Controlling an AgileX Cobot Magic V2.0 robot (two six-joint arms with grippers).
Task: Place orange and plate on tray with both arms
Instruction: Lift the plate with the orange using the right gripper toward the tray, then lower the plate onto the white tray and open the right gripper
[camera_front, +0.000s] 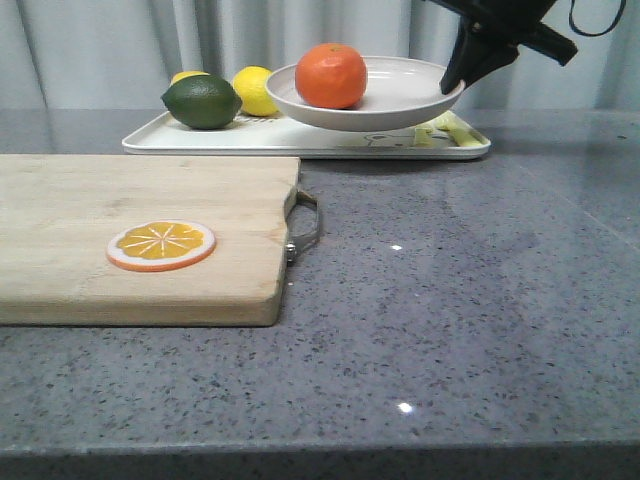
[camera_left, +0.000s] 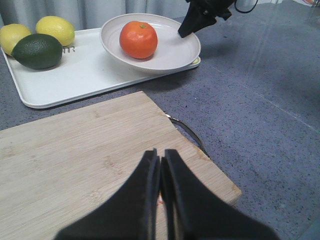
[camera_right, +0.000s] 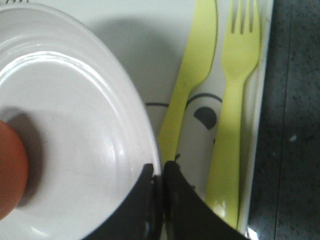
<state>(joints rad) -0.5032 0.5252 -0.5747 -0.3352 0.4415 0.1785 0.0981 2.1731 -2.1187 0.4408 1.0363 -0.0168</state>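
The orange (camera_front: 331, 75) lies inside the off-white plate (camera_front: 400, 100). My right gripper (camera_front: 455, 85) is shut on the plate's right rim. The plate hangs over the right half of the white tray (camera_front: 200, 142), and its base is clear of the tray. In the right wrist view the fingers (camera_right: 177, 200) pinch the plate's rim (camera_right: 135, 115), with the orange (camera_right: 7, 170) at the edge and the tray's bear drawing (camera_right: 205, 117) beneath. My left gripper (camera_left: 160, 160) is shut and empty above the wooden board; the orange (camera_left: 138, 39), plate (camera_left: 175, 50) and tray (camera_left: 75, 75) lie far ahead of it.
A dark green lime (camera_front: 202, 101) and two lemons (camera_front: 255, 90) sit on the tray's left part. A yellow-green knife (camera_right: 192, 65) and fork (camera_right: 235, 100) lie on its right end. The wooden cutting board (camera_front: 120, 270) at front left bears a flat orange slice (camera_front: 161, 245).
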